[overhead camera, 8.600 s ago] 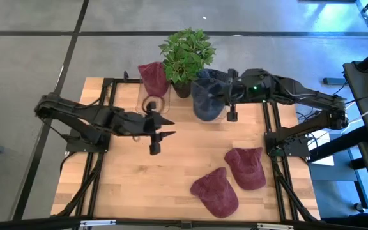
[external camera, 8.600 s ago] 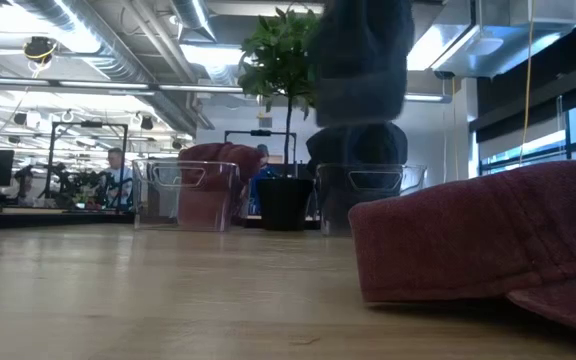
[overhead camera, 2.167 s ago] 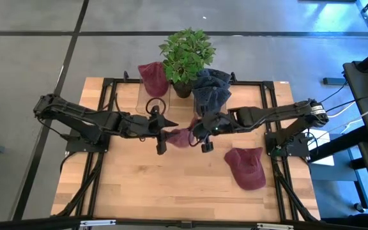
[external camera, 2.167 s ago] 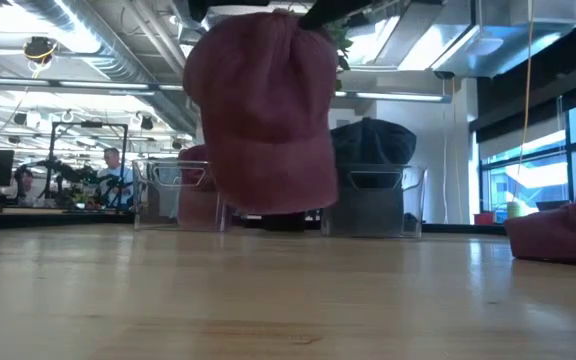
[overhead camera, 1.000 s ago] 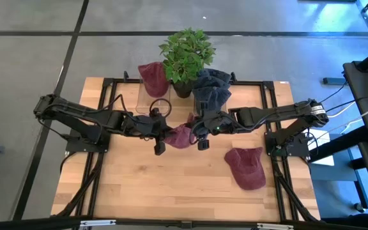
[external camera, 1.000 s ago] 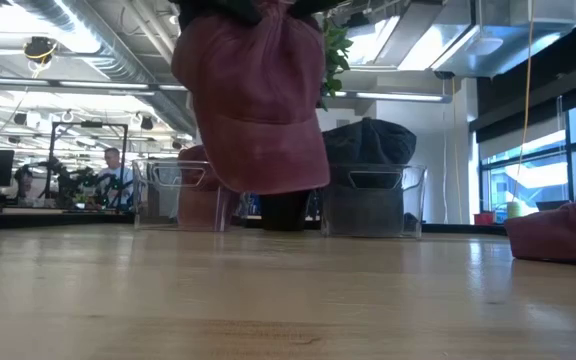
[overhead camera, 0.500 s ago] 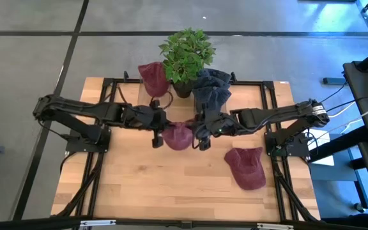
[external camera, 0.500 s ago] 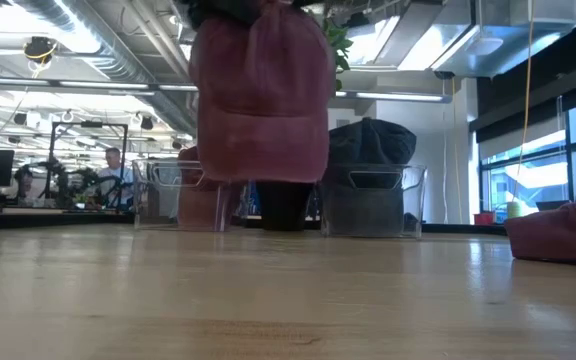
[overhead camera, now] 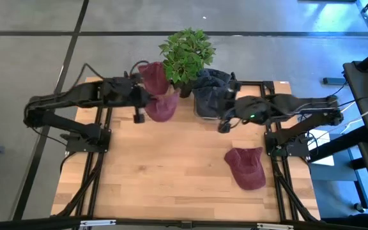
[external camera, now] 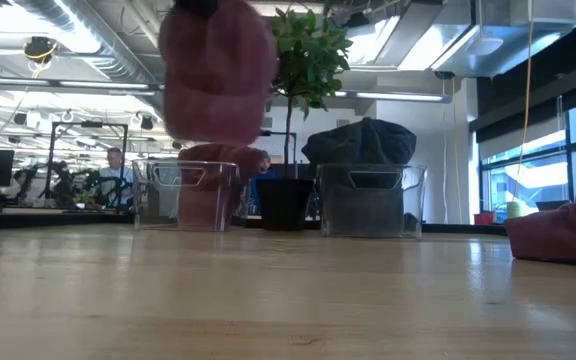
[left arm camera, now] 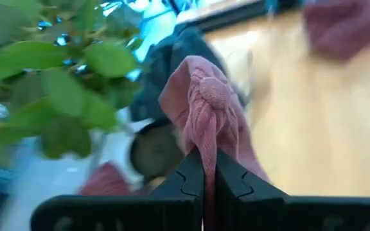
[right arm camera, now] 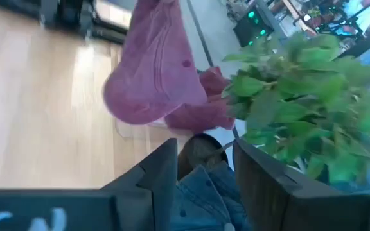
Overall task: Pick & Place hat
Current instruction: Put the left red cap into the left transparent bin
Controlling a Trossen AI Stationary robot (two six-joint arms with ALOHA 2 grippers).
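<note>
One maroon hat [overhead camera: 246,167] lies on the table, well off from both pincers and not yet collected. The left gripper [overhead camera: 143,112], clenched on a bunched maroon cap [overhead camera: 161,107], hangs just short of the clear bin [external camera: 190,194] that already holds a red one. The right gripper [overhead camera: 223,126] hangs released beside the dark-hat bin [external camera: 371,198]; how many hats each bin holds I cannot tell.

Table [overhead camera: 171,172]: pale wood planks, smooth, slight sheen. Held hat and hat on the table [overhead camera: 246,167]: maroon cloth, matt, soft weave. Bins [external camera: 371,200]: clear glossy plastic. Dark hats [overhead camera: 211,92]: denim-like cloth. Arm frames [overhead camera: 91,160]: black metal.
</note>
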